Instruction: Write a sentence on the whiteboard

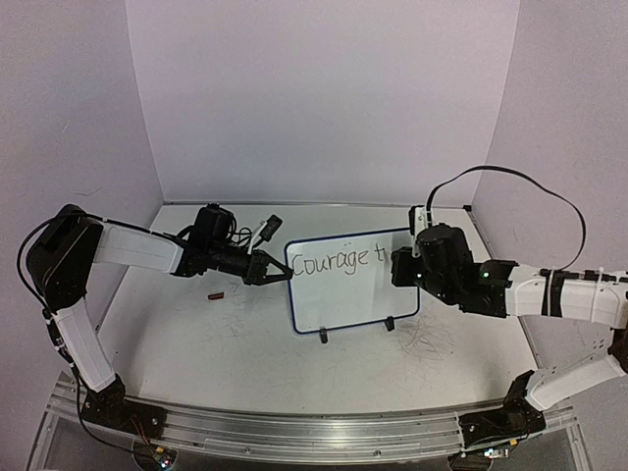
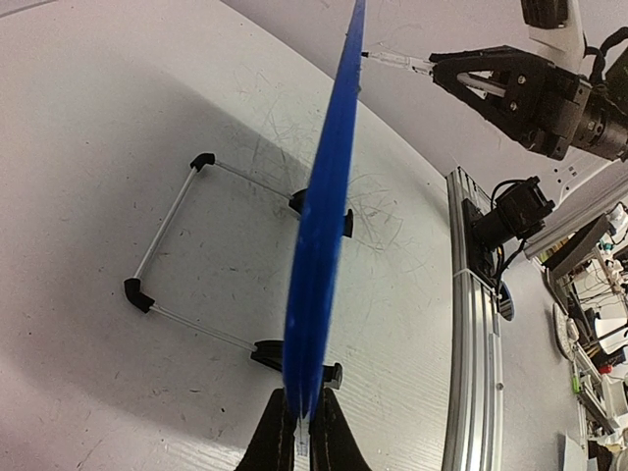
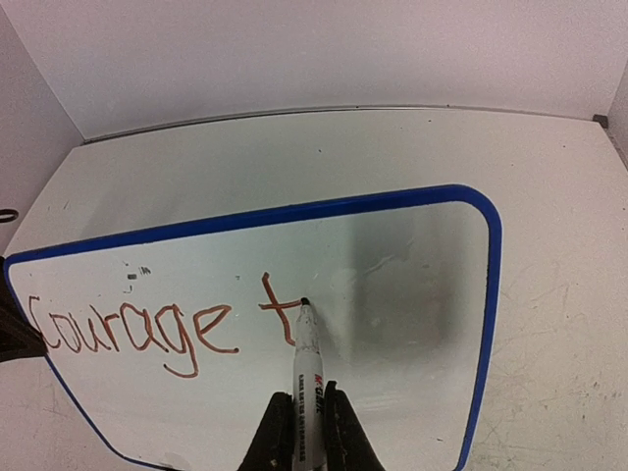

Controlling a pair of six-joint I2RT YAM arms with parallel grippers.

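High rear overview plus two close wrist views, left edge-on, right face-on, all on the whiteboard (image 1: pixel 353 294).

Soft, even light fills the top view, with a faint lilac cast on the walls and only weak shadows on the table (image 1: pixel 186 334). In the left wrist view the whiteboard (image 2: pixel 316 265), seen edge-on, blurs close to the lens and throws a broad grey shadow to its left. The rail (image 2: pixel 471 324) bows with lens distortion. In the right wrist view a dull grey reflection lies on the glossy board right of the marker (image 3: pixel 309 343), and the table's far edge curves.
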